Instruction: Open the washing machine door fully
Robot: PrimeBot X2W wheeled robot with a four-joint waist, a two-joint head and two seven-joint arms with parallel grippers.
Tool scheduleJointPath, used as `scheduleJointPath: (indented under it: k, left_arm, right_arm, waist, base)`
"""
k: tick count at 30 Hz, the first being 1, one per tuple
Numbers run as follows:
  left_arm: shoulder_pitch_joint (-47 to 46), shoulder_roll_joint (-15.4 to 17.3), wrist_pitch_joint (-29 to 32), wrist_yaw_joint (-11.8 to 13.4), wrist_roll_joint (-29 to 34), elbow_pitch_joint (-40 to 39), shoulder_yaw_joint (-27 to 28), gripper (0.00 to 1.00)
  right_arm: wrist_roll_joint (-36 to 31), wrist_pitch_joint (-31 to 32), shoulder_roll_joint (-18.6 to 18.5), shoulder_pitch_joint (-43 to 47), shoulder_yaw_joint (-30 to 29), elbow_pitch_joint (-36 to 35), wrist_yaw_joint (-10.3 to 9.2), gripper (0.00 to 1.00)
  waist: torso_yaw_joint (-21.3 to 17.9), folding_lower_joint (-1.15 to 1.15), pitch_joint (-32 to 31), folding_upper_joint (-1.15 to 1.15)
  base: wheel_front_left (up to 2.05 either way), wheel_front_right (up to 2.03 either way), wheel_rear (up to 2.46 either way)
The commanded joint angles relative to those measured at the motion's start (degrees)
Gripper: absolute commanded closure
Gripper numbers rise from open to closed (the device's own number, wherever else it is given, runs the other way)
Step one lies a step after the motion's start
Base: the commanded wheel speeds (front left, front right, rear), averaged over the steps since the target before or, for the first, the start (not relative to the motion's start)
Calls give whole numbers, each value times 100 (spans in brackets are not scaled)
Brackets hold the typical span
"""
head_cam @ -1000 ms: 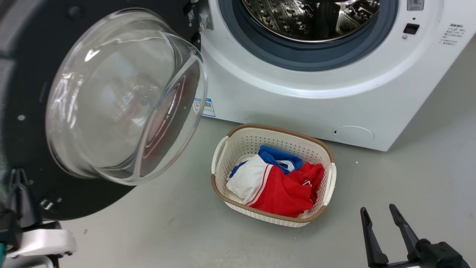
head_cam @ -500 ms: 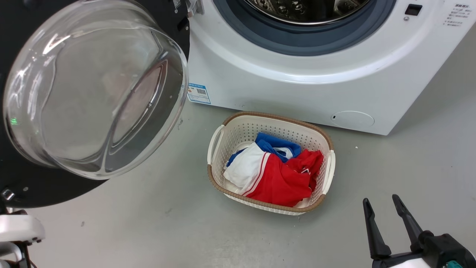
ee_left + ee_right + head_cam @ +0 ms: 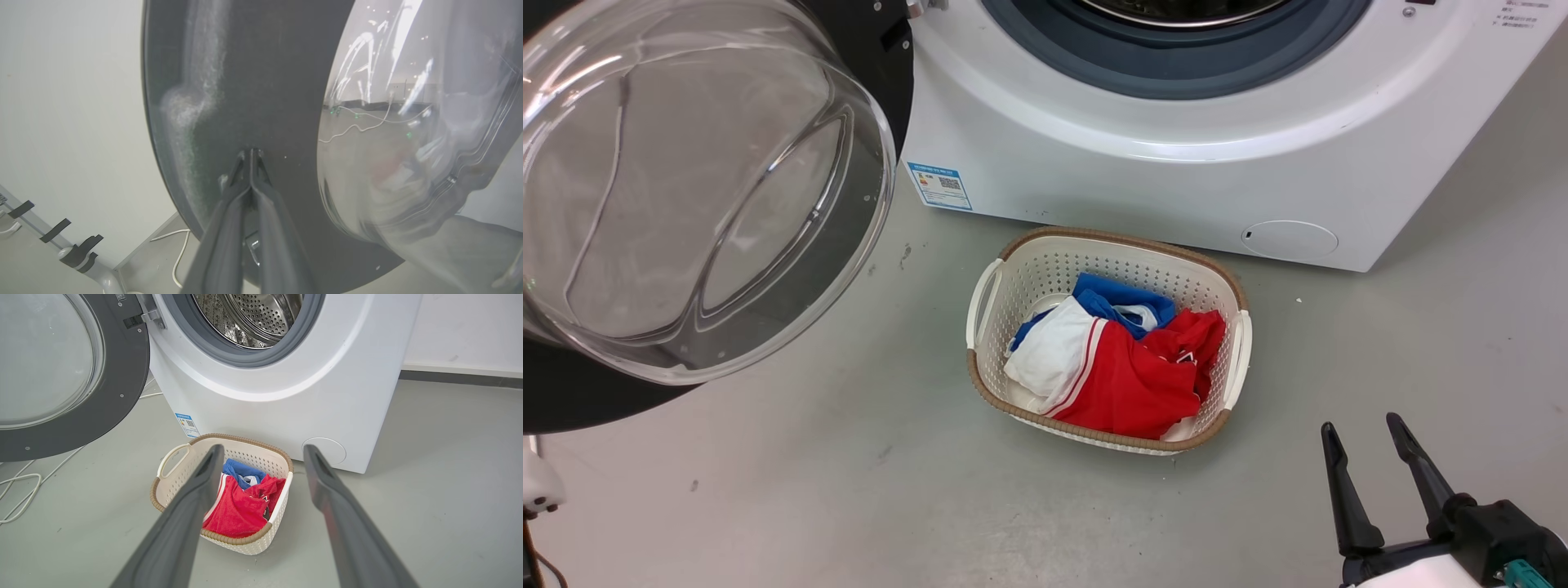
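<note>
1. Left pincer (image 3: 250,153): fingers pressed together, pinching nothing, tips set against the dark inner face of the washing machine door (image 3: 53,371), apparently to push it outward.
2. Door: swung wide at the left of the washing machine (image 3: 1143,180), hinged at its left edge, glass bowl (image 3: 686,188) bulging toward the camera; it looks nearly or fully open.
3. Drum opening (image 3: 249,318): uncovered, grey gasket (image 3: 245,359) showing.
4. Laundry basket (image 3: 1107,238): on the floor (image 3: 849,490) just before the machine, holding red, white and blue clothes (image 3: 1127,384), likely waiting for loading.
5. Right pincer (image 3: 1360,422): spread, empty, held low at the right, well apart from the door.
</note>
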Motion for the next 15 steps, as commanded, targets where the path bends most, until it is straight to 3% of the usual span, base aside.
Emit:
scheduleJointPath:
  k: [1, 9, 15]
  left_arm:
    - [-125, 41, -1, -19, 39, 81, 46, 100]
    - [-191, 43, -3, -231, 182, 320, 177, 100]
    - [113, -194, -6, -383, 413, -17, 113, 100]
  right_arm:
    - [11, -12, -34, -80, 0, 5, 0, 0]
    - [41, -12, 22, -42, -10, 82, 0, 0]
    - [60, -12, 94, 100, -56, 59, 1, 0]
  waist:
    - [-11, 0, 10, 0]
    - [-44, 0, -166, 0]
    - [-61, 0, -566, 0]
  base:
    - [0, 0, 0]
    - [0, 0, 0]
    - [0, 0, 0]
